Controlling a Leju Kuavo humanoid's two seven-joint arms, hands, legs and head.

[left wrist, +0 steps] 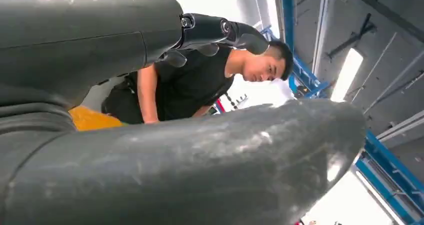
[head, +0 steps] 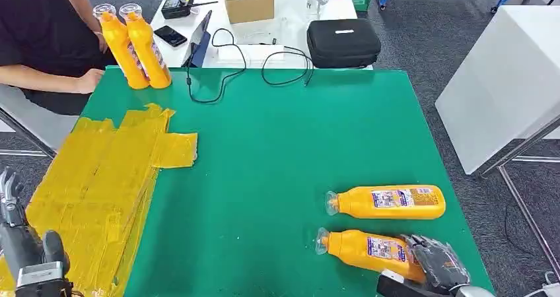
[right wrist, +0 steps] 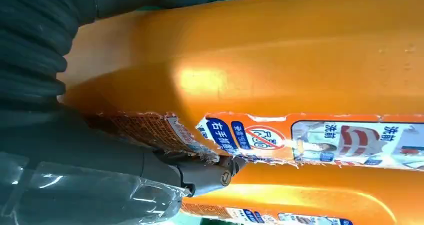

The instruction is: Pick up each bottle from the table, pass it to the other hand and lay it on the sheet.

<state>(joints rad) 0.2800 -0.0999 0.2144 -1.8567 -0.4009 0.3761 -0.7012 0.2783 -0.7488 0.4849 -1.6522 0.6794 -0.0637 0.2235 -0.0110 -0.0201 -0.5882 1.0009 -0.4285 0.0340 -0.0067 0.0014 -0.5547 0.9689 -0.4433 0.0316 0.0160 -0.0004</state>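
My left hand (head: pixel 16 244) hovers, fingers spread, over the yellow sheet (head: pixel 99 171) at the table's (head: pixel 277 138) left edge. Two upright bottles (head: pixel 135 46) stand far-left; near-right, my right hand (head: pixel 436 264) grasps the nearer lying bottle (head: pixel 363 247), its label (right wrist: pixel 350 140) in Chinese.

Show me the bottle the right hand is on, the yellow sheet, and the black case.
Near bottle (head: pixel 366 247): head view, on its orange body.
Right hand (head: pixel 436 263): head view, over the bottle's base end.
Yellow sheet (head: pixel 99 178): head view, a bare middle part.
Black case (head: pixel 343 43): head view, its lid.
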